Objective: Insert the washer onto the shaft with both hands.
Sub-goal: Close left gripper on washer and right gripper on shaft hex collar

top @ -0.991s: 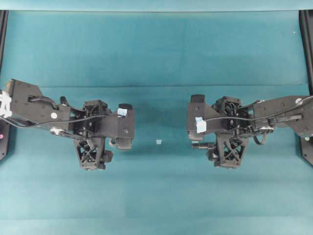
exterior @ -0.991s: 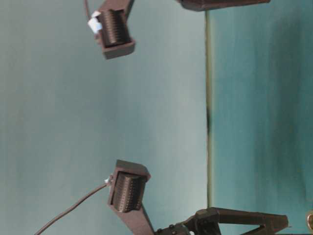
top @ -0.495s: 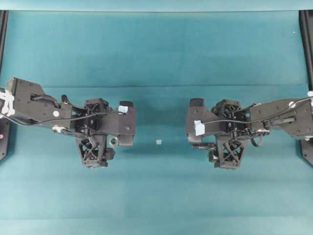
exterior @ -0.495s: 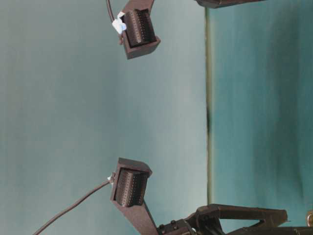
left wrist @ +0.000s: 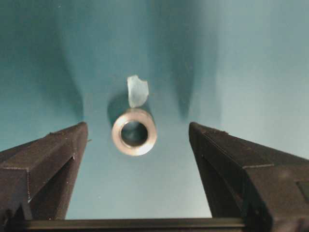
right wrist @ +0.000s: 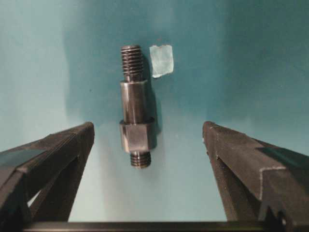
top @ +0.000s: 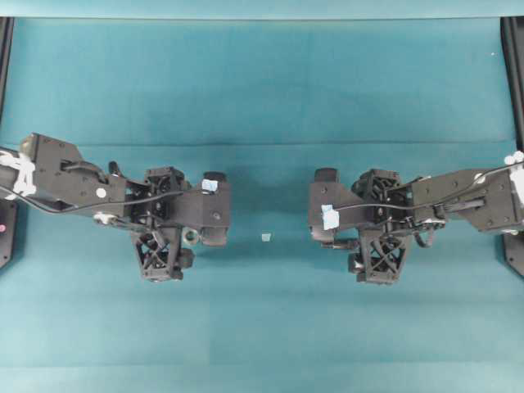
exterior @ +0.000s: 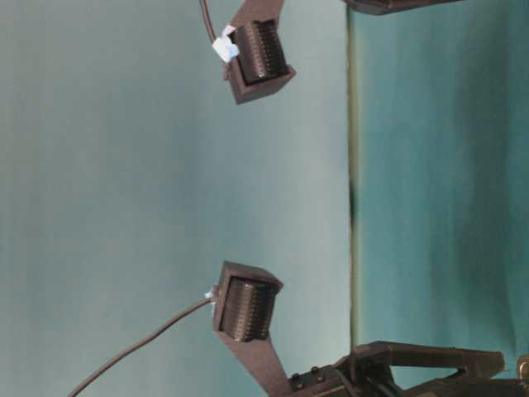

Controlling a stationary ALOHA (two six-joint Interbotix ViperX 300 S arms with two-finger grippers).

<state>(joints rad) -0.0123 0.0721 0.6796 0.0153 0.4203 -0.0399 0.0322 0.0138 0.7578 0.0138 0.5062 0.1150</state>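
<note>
The washer (left wrist: 134, 131), a small grey metal ring, lies flat on the teal table with its hole facing up. My left gripper (left wrist: 137, 125) hangs over it, open, with a finger well off to each side of the ring and touching nothing. From overhead the washer (top: 191, 236) peeks out beside the left gripper (top: 213, 209). The shaft (right wrist: 136, 121), a dark stepped cylinder threaded at both ends, lies on the table between the open fingers of my right gripper (right wrist: 147, 124), untouched. Overhead, the right gripper (top: 321, 209) covers part of the shaft (top: 336, 243).
A pale blue tape scrap (left wrist: 137, 91) lies just beyond the washer, and another tape square (right wrist: 161, 60) sits beside the shaft's far end. A third tape square (top: 266, 237) marks the table between the grippers. Black frame rails (top: 514, 65) run along the table's left and right edges.
Both arms have edged toward the table's middle and sunk closer to it. The right gripper now hides more of the shaft. Both stay open.
</note>
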